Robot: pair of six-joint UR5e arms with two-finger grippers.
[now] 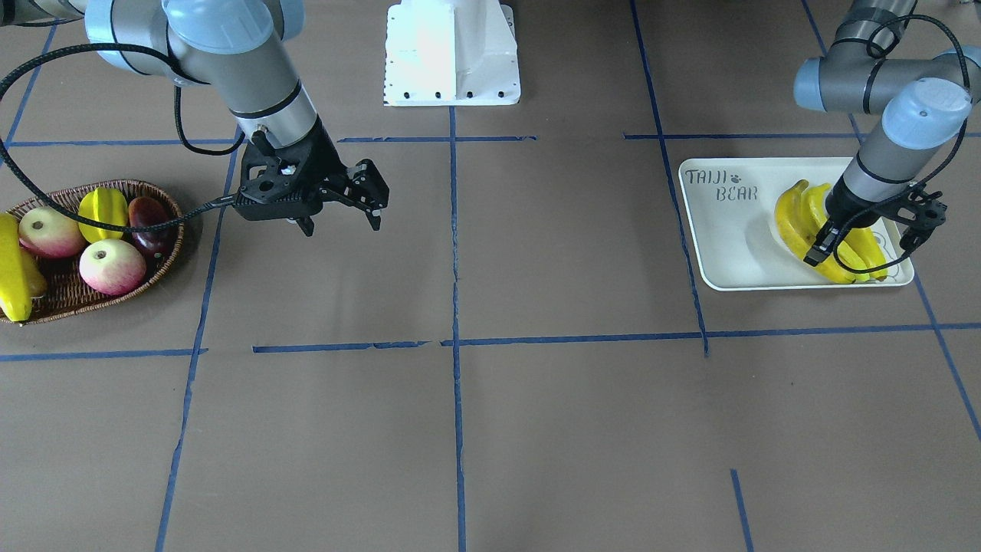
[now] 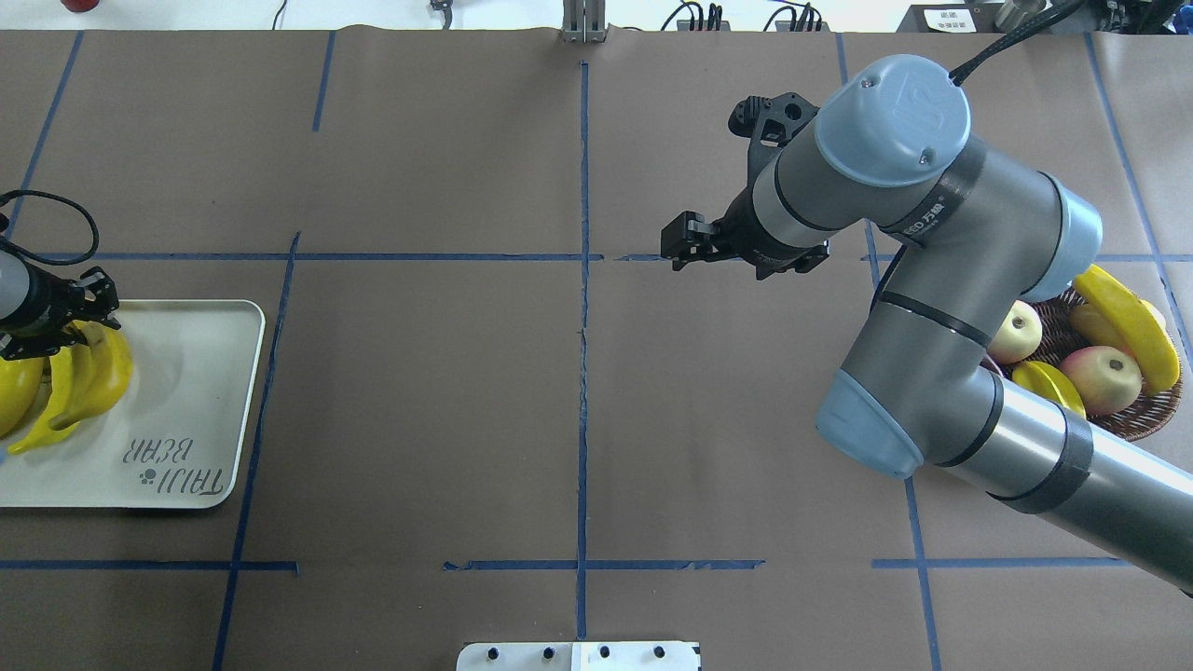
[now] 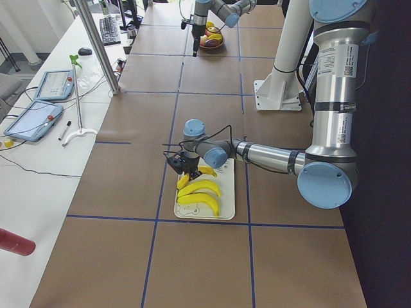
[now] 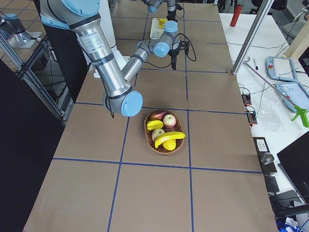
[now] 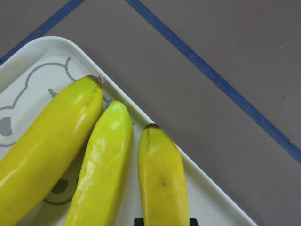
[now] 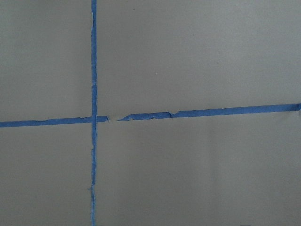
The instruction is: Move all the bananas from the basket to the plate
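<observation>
Three bananas (image 1: 805, 222) lie side by side on the cream plate (image 1: 728, 261) with "TAIJI BEAR" lettering. My left gripper (image 1: 821, 251) is low over them and looks shut on one banana (image 5: 162, 179) that rests on the plate; the finger ends flank it at the bottom edge of the left wrist view. One more banana (image 1: 11, 268) lies across the far edge of the brown wicker basket (image 1: 165, 264). My right gripper (image 1: 341, 225) is open and empty, above the bare table beside the basket.
The basket also holds two apples (image 1: 113, 266), a yellow-green starfruit (image 1: 103, 211) and a dark red fruit (image 1: 149, 222). The white robot base (image 1: 452, 54) stands at the table's middle back. Blue tape lines cross the brown table.
</observation>
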